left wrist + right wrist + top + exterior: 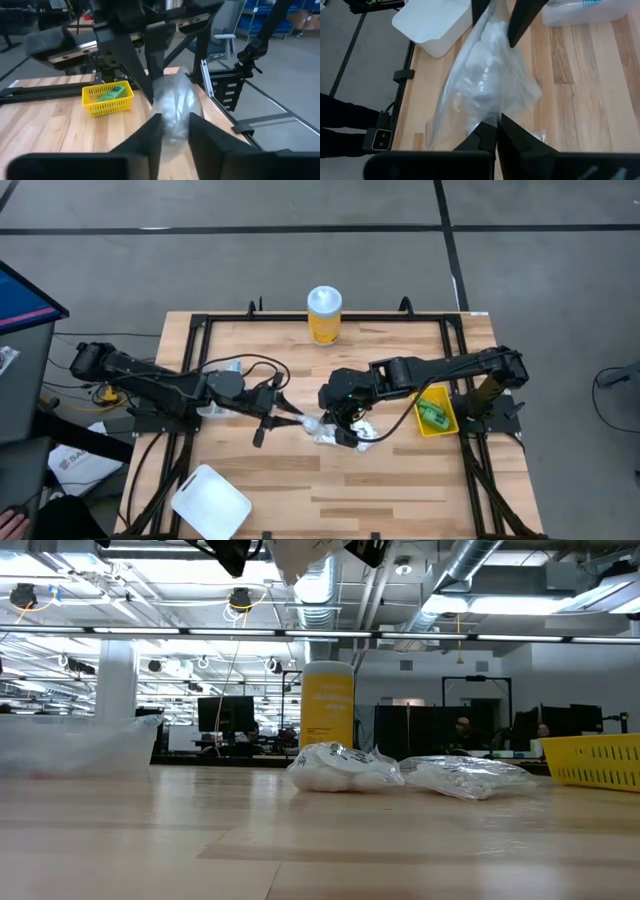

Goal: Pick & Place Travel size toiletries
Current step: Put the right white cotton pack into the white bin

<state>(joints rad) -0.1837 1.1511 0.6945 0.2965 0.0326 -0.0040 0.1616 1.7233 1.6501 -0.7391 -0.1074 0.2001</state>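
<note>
White packets (pixel 345 768) lie mid-table, well clear of the edges.

Light wooden table (pixel 400 480) framed by black rails.
At top centre a yellow jar (pixel 324 315); right, a yellow basket (pixel 436 411); centre, crinkly white packets (pixel 340 430); lower left, a white lid (pixel 210 502).
</note>
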